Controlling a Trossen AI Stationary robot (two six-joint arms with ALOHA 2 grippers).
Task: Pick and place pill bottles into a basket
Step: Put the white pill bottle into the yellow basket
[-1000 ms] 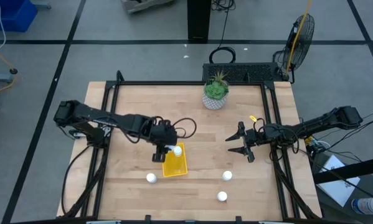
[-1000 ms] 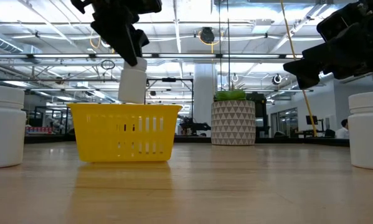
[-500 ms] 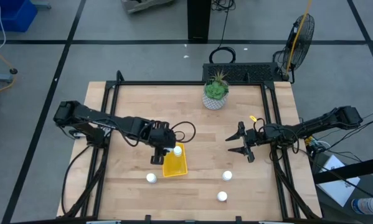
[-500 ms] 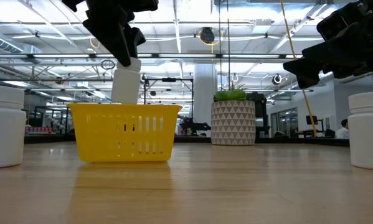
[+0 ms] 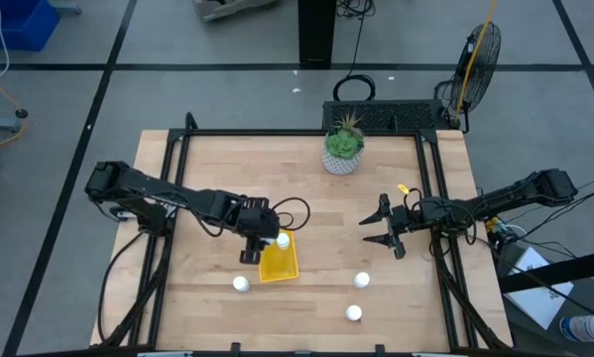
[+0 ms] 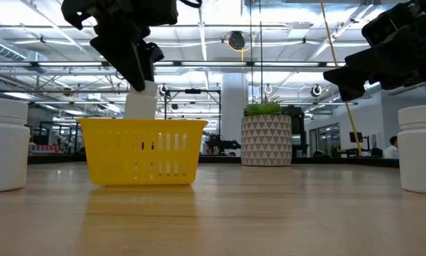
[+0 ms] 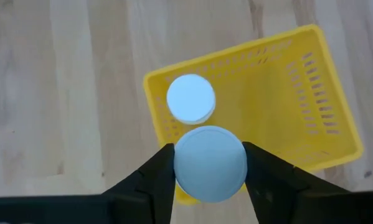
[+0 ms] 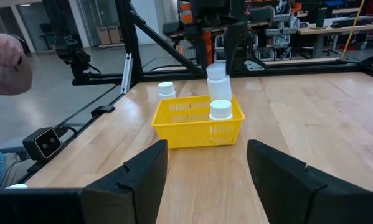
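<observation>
The yellow basket (image 5: 280,260) stands at the table's middle left; one white pill bottle (image 7: 190,99) stands in it. My left gripper (image 5: 254,241) is over the basket's far end, shut on a second pill bottle (image 6: 140,103) whose bottom is at about the height of the basket's rim (image 6: 141,122). Three more bottles stand on the table: one (image 5: 240,284) left of the basket, and two (image 5: 362,281) (image 5: 353,313) to its right. My right gripper (image 5: 384,230) is open and empty above the table's right half. My left gripper pinches the bottle's top part (image 7: 210,163) between its two fingers (image 7: 156,171), one on each side. The fingers come from above, pointing down. The bottle hangs upright below them, its bottom at about the height of the basket's rim, clear of the basket's floor.
A white patterned pot with a green plant (image 5: 343,149) stands at the table's far edge. A black frame (image 5: 306,133) runs around the table. In the right wrist view a person's hand (image 8: 5,62) shows beyond the table. Bare wood lies between basket and right gripper.
My left gripper has gone down and a little toward the table's left and near edges, still shut on the bottle. The bottle has sunk from above the basket's rim to about the rim's height, staying upright.
</observation>
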